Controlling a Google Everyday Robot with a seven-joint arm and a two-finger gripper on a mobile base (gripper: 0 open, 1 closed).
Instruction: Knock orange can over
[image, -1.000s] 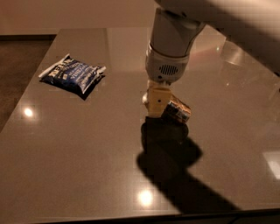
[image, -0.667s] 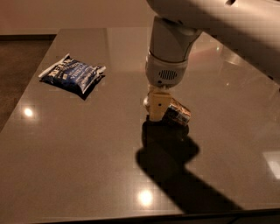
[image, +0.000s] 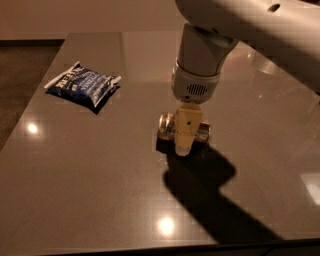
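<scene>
The orange can (image: 167, 127) lies on its side on the grey table (image: 100, 190), near the middle. Its end faces left, and its body runs right behind my gripper. My gripper (image: 183, 146) hangs from the white arm (image: 200, 65) and points straight down. It is right in front of the can's middle and hides that part. Its tip is a little above the table surface. Whether it touches the can I cannot tell.
A blue snack bag (image: 83, 86) lies flat at the table's back left. The table's left edge and the floor beyond it are at the far left. The arm's large shadow falls on the table in front of the can.
The gripper has shifted a little to the right and toward the camera. The can's left end now shows to the left of it. The can still lies on its side.
</scene>
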